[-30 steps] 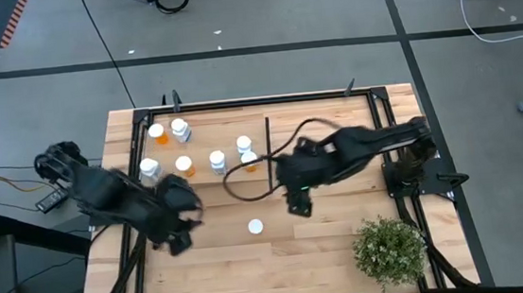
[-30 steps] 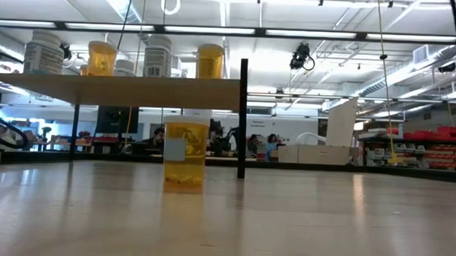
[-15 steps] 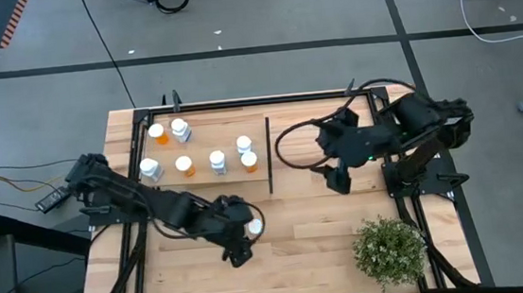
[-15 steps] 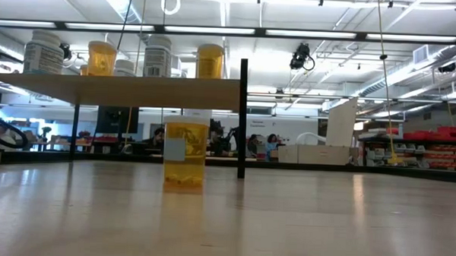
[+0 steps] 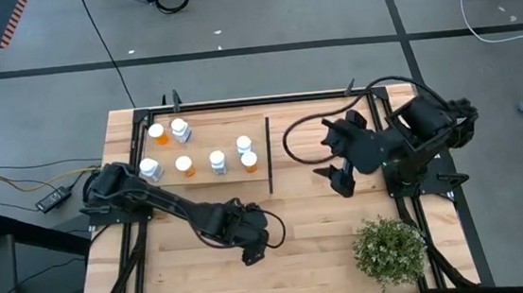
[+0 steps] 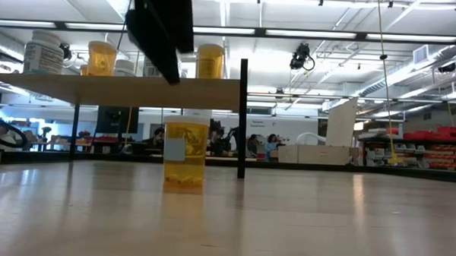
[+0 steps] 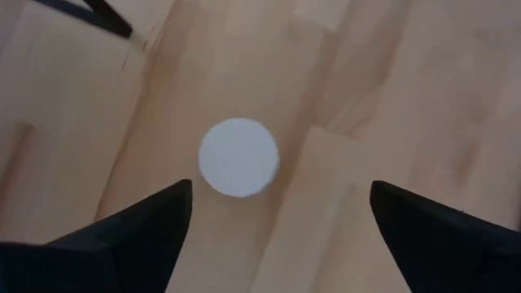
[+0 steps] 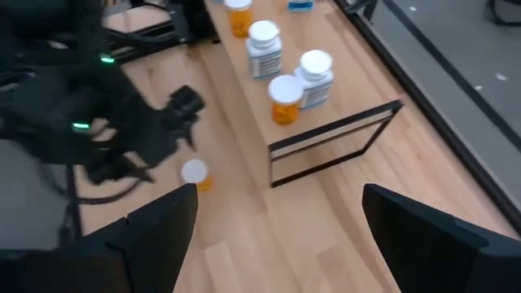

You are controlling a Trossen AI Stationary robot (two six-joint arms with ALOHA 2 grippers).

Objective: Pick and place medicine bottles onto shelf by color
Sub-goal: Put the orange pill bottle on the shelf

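Observation:
One orange medicine bottle (image 6: 185, 153) with a white cap (image 7: 238, 157) stands upright on the tabletop, in front of the shelf. My left gripper (image 7: 278, 191) hangs open just above it, slanting down, both fingers still higher than the cap without touching; in the high view this gripper (image 5: 257, 244) hides the bottle. One of its fingers (image 6: 159, 27) shows from above in the low view. Several orange and white bottles (image 5: 217, 162) stand on the raised light-wood shelf (image 5: 200, 147). My right gripper (image 5: 341, 181) is open and raised, right of the shelf's black divider (image 5: 269, 155).
A bushy potted plant (image 5: 389, 249) stands at the near right corner. The shelf's thin black legs (image 6: 243, 121) reach down to the tabletop behind the lone bottle. A black frame (image 5: 257, 100) runs round the plank table. Bare wood lies between the lone bottle and the plant.
My left gripper has swept from the table's left side toward the middle and come down over the lone orange bottle; its finger has entered the low view from above. My right gripper has drawn back from the table's centre toward the right edge and risen. No bottle has moved.

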